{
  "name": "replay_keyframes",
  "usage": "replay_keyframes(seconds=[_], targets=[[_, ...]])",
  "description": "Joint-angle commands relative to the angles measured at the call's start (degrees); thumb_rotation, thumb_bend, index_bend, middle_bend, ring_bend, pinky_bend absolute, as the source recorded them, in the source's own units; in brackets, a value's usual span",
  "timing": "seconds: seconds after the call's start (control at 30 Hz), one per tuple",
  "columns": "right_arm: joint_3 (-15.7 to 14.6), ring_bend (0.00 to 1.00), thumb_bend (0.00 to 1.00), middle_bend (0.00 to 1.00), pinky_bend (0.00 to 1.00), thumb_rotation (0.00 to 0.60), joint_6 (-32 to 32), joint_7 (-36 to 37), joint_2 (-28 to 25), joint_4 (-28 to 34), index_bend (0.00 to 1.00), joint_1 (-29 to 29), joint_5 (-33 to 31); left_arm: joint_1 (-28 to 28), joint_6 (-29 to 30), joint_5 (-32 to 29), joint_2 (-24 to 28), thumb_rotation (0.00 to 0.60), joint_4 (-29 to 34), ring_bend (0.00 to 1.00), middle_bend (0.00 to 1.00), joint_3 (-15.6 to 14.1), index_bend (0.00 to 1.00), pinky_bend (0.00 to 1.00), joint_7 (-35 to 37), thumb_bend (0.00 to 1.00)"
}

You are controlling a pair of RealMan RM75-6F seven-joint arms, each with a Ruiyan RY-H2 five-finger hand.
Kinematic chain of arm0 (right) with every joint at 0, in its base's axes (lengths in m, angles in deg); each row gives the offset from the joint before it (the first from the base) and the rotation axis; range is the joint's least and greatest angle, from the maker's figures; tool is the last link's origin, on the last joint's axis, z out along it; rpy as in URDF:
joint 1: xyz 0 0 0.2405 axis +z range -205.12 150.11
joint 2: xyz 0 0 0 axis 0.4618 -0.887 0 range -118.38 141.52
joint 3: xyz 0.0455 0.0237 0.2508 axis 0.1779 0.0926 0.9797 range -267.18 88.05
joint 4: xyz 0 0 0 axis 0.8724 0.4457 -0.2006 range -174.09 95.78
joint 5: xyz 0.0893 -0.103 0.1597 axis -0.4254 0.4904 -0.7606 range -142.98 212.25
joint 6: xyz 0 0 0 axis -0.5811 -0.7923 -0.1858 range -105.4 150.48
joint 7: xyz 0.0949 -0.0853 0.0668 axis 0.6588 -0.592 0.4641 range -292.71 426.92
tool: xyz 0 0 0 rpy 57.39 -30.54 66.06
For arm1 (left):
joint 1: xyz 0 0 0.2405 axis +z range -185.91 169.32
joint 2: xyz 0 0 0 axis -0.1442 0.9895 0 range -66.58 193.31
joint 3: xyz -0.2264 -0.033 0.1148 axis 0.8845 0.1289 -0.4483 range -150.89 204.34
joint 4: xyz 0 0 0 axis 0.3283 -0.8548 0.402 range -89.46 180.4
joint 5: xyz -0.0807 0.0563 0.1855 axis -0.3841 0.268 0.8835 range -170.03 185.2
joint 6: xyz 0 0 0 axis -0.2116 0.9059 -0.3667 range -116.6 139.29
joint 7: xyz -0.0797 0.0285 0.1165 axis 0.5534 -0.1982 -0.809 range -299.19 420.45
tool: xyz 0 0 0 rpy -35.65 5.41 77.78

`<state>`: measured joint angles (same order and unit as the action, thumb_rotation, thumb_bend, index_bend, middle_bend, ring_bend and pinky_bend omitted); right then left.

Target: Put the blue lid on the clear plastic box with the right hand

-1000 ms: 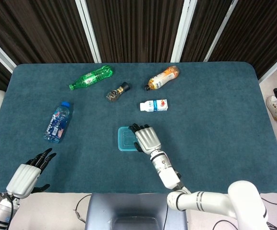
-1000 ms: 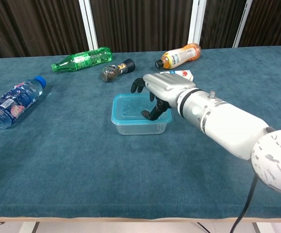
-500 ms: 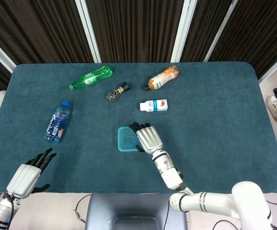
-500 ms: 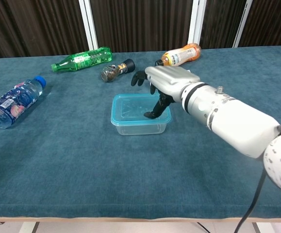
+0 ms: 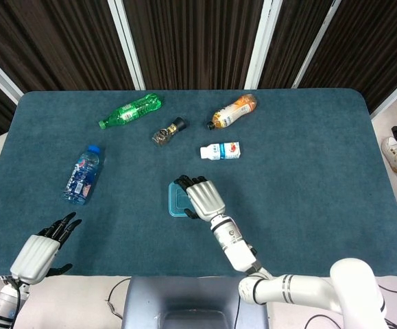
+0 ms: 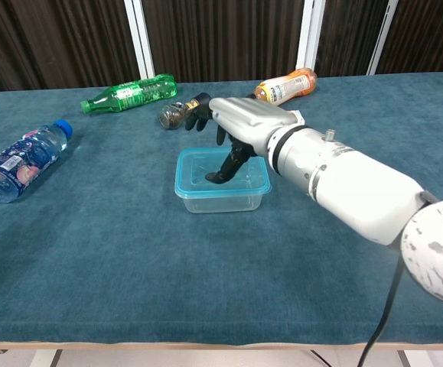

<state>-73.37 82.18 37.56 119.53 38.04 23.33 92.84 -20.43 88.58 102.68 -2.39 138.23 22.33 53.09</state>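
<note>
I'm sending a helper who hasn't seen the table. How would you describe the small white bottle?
On the teal table, look just beyond the right hand and the clear plastic box. The small white bottle lies there on its side, the only white one.

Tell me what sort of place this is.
Probably a robot test room, not a home: a table covered in teal cloth, dark curtains behind it, and scattered bottles such as the green one.

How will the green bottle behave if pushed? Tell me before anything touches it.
The green bottle lies on its side on the table, so a sideways push would probably roll it. It looks like thin plastic, likely light. The cloth-like surface may slow it somewhat.
</note>
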Motion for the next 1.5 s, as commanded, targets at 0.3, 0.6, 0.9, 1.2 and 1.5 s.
replay_keyframes(seconds=[0.3,0.6,0.9,1.2,1.5], targets=[[0.35,0.38,0.4,0.32,0.4,0.6,-0.94,-1.41,4.88,-5.54,0.35,2.26,0.17,0.05,0.37,0.46,0.2,0.6,-0.2,0.17,0.05,-0.14,0.12,0.43,0.87,0.3],[0.52,0.38,0.4,0.32,0.4,0.6,-1.73,-1.36,7.14,-8.83,0.35,3.0,0.6,0.1,0.63,0.62,0.36,0.6,-0.37,0.17,0.06,-0.16,0.12,0.43,1.54,0.3],[0.5,0.38,0.4,0.32,0.4,0.6,-2.53,-0.74,7.68,-9.89,0.35,2.81,0.93,0.1,0.74,0.78,0.49,0.6,-0.47,0.17,0.06,-0.23,0.12,0.43,2.01,0.3],[0.31,0.38,0.4,0.32,0.4,0.6,-4.04,0.62,7.57,-11.03,0.35,2.16,0.66,0.11,0.72,0.83,0.47,0.6,-0.46,0.17,0.06,-0.25,0.12,0.43,1.89,0.3],[0.08,0.38,0.4,0.32,0.4,0.6,-5.4,2.19,7.39,-12.36,0.35,1.62,0.73,0.11,0.64,0.75,0.43,0.6,-0.38,0.17,0.06,-0.23,0.12,0.43,1.68,0.3]])
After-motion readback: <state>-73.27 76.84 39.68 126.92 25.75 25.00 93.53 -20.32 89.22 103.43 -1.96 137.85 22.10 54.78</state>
